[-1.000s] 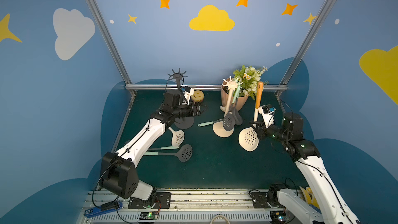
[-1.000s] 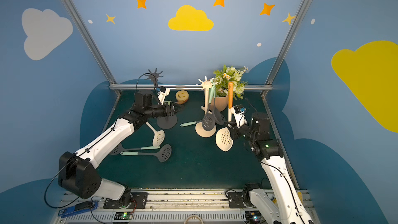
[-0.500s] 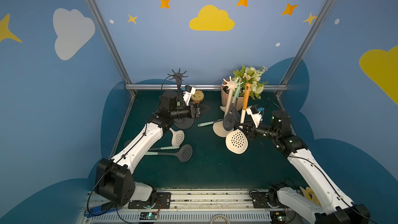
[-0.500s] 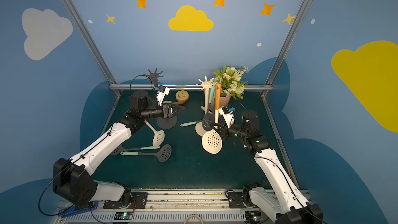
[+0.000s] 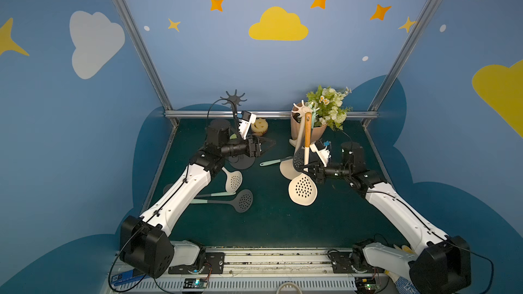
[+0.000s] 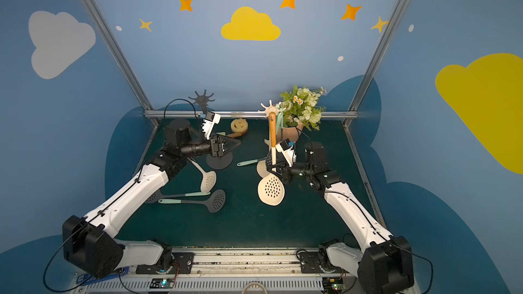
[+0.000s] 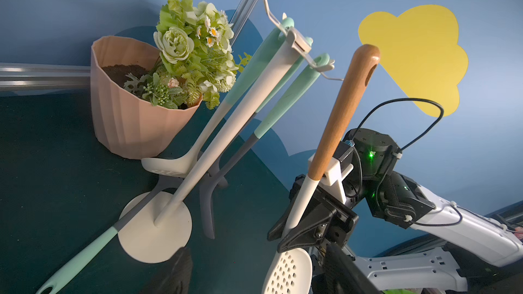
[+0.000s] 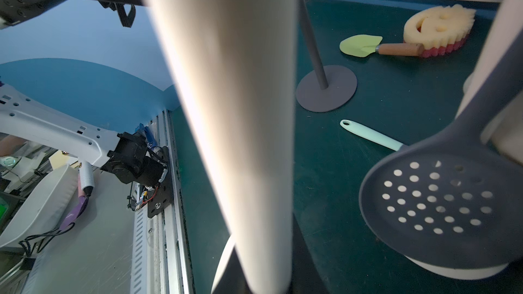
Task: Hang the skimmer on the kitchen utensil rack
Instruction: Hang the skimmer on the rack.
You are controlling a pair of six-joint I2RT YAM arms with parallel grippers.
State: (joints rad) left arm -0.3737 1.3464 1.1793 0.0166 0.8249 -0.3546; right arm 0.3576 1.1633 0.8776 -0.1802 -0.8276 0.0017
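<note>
Right fingers [image 7: 307, 223] grip the skimmer [image 5: 302, 190] beside the rack [image 7: 147, 241] — hung utensils [image 7: 285, 100] crowd it; left fingers [image 5: 266, 141] open

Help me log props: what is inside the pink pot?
Dark soil and a bunch of green-white flowers fill the pink pot; whatever lies beneath the soil is covered.

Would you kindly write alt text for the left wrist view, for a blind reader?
The right end effector grips a cream skimmer by its shaft, wooden handle pointing up, beside a cream utensil rack hung with mint-handled utensils. A pink flowerpot stands beyond on the green table.
</note>
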